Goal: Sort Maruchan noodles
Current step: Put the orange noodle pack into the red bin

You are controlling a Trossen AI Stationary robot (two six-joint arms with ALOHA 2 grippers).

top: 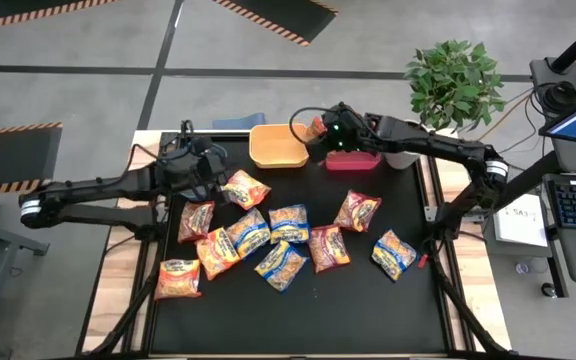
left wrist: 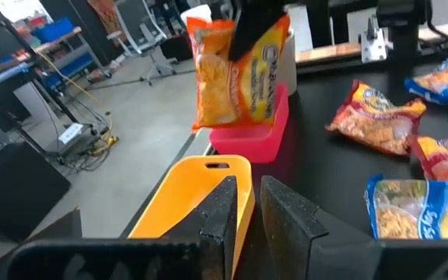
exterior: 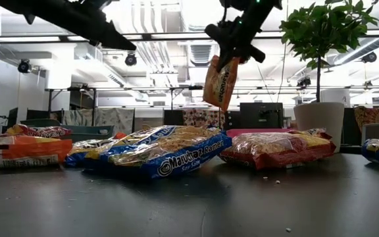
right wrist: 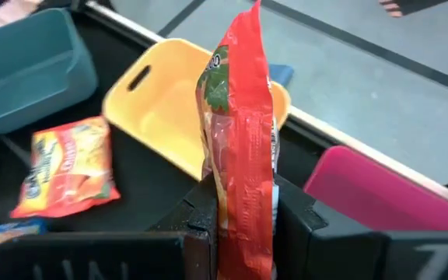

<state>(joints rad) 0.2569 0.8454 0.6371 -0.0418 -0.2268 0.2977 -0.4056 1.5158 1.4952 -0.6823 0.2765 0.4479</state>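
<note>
Right end effector point(right wrist: 239, 214) is clamped on one edge of a red-trimmed noodle packet point(right wrist: 239, 132), which hangs clear above the gap between yellow bin point(right wrist: 162, 117) and red bin point(right wrist: 379, 194), presumably for colour-matched deposit. Left end effector point(left wrist: 243, 210), nearly closed and empty, waits short of the yellow bin.

In the high view the left pincer point(top: 200, 165) sits over a blue plastic bin point(top: 230, 122), leaving only one corner of the bin showing. The right pincer point(top: 320, 132) covers most of the crinkly orange-red noodle packet point(top: 317, 126) it carries there. In the low view, the flat orange packet point(exterior: 20, 150) is cut off by the edge. Small print on the packets is too blurred to read.
</note>
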